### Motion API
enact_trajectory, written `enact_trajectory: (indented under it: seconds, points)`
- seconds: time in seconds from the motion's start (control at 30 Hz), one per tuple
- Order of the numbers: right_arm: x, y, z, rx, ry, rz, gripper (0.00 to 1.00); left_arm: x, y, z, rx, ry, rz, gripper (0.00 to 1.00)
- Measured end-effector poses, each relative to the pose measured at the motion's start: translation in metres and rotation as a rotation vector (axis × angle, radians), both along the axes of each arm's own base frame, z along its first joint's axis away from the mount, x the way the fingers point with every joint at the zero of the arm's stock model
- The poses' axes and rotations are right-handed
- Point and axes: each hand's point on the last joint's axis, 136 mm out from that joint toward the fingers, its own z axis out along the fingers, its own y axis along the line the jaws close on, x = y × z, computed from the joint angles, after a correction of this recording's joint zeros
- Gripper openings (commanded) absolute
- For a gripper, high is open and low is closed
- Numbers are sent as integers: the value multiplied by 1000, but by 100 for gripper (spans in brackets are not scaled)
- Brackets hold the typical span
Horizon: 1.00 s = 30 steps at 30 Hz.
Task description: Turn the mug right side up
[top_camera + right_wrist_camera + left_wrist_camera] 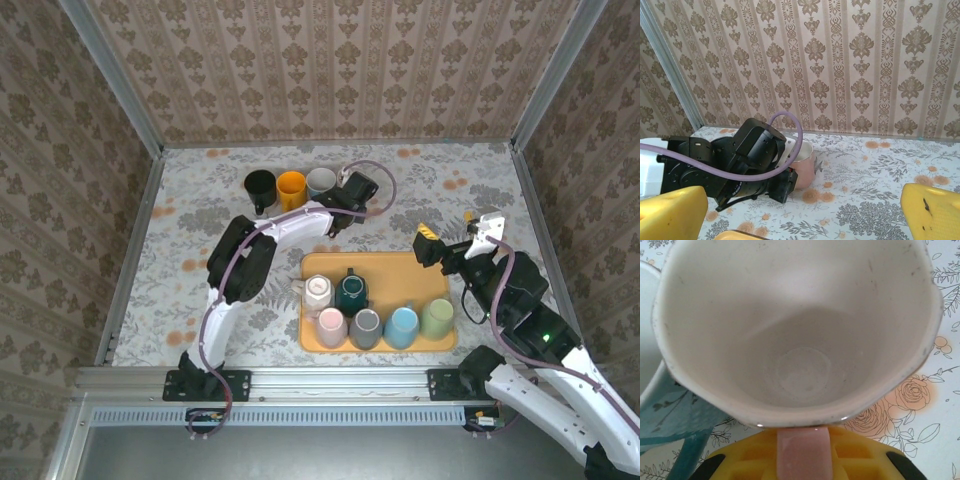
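Patterned wallpaper encloses a floral-print desk. At its far side the left gripper is clenched on the handle of the pale pink ceramic mug, whose white inside faces the wrist camera. The mug looks upright, base on or just above the desk, so the turning seems done and only letting go is left. The right gripper hangs released beside the orange plastic tray
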Motion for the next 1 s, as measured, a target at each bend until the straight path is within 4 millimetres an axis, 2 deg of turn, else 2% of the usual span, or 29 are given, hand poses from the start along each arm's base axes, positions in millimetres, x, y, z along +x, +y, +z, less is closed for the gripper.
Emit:
enact_trajectory:
  seconds: [0.17,0.4,0.5,0.83,0.9,1.0]
  points:
    - [0,-2,-3,-5,2,-9,100,3,-1,1,-34,0,12,14]
    - [0,-3,-6,-11,6,-14,100,3,-2,-1,-51,7,26,20]
    - [0,-3,-7,-21,4,-14,100,3,-1,-2,-55,9,36,27]
    - [0,-3,-9,-35,7,-13,100,2,10,-9,-58,-5,93,40]
    - [0,-3,-11,-40,13,-13,100,-1,11,-6,-62,-7,93,44]
    - [0,-4,-12,-45,21,-17,100,-11,13,14,-80,-27,79,47]
